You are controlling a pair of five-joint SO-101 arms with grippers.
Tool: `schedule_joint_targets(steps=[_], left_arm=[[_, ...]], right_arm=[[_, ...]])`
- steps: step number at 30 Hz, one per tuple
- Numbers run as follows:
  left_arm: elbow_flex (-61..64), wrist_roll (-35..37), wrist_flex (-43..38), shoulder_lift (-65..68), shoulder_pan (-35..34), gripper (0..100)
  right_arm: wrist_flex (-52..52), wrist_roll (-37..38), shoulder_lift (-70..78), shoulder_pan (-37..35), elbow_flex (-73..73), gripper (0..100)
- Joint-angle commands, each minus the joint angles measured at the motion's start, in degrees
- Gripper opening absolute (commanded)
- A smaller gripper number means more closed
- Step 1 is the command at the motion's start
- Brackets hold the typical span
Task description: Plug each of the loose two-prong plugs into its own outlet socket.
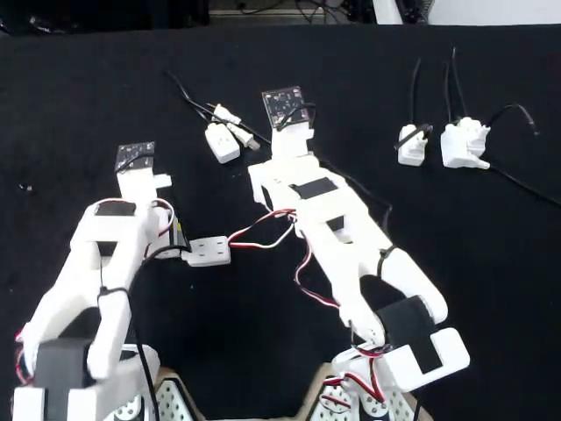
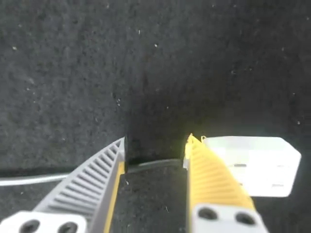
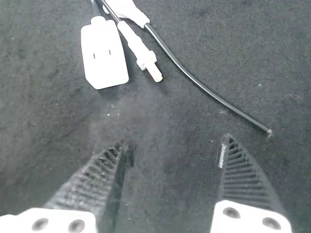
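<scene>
High view, edges: the black-clothed table [image 1: 491, 289] is bounded by its far edge. The near side is taken up by both arm bases.
High view, room: a wide stretch of cloth is seen between the right arm [image 1: 333, 219] and the far-right white parts. The narrower strip between it and the left arm [image 1: 105, 254] is crossed by red-white wires and a small outlet socket [image 1: 210, 251].
High view, task things: an outlet socket [image 1: 221, 142] is placed far of centre, just left of the right arm's wrist. The far plug [image 1: 226, 112] and near plug [image 1: 245, 134] lie just beside it, neither inserted. Another socket [image 1: 410, 146] and a bulkier white piece [image 1: 465, 143] lie far right, well apart from both arms.
High view, hidden: the right pincer end is covered by the arm's own body. Whether the bulkier white piece is a seated plug cannot be told.
Left wrist view, pincer: the left gripper [image 2: 155, 141] is released, with a moderate gap. Only cloth and a thin cable are seen between the grey finger [image 2: 97, 179] and the yellow finger [image 2: 209, 179], and nothing is gripped.
Left wrist view, hard to read: a white block [image 2: 257, 165] sits just outside the yellow finger and is partly covered by it. Slots can be made out. A thin white cable [image 2: 29, 180] is cut off at the frame edge.
Right wrist view, pincer: the right gripper [image 3: 172, 148] is spread wide over cloth, short of the outlet socket, with nothing held.
Right wrist view, hard to read: two slots are seen on the outlet socket. The near plug lies alongside it, prongs not discernible. The far plug is cut off. A black cord [image 3: 209, 92] ends loose near one fingertip.
</scene>
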Motion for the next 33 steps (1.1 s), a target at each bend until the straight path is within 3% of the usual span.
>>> schedule_joint_targets(steps=[1, 4, 11, 18, 24, 30, 33], left_arm=[[2.07, 0.44, 0.79, -8.44, -0.84, 21], [4.18, 0.44, -0.18, -13.45, -3.56, 21], [8.48, 0.44, -3.96, -19.34, -7.43, 21], [8.57, 0.44, -4.04, -19.43, -7.25, 21], [8.75, 0.44, -4.04, -19.43, -7.25, 21], [8.75, 0.44, -4.04, -19.43, -7.25, 21], [8.75, 0.44, -4.04, -19.43, -7.25, 21]], right_arm=[[-0.79, -0.18, -3.47, 2.90, -0.92, 26.6], [-0.79, 1.32, -3.38, 7.91, -3.65, 26.6], [-1.14, 31.38, -2.15, 10.46, -4.62, 26.6], [-1.23, 43.78, 13.49, 12.84, -14.64, 26.6], [-0.79, 47.65, 29.85, 15.47, -27.91, 26.6], [-0.70, 47.65, 32.57, 15.03, -30.37, 26.3], [-0.70, 47.65, 32.66, 15.03, -30.37, 14.8]])
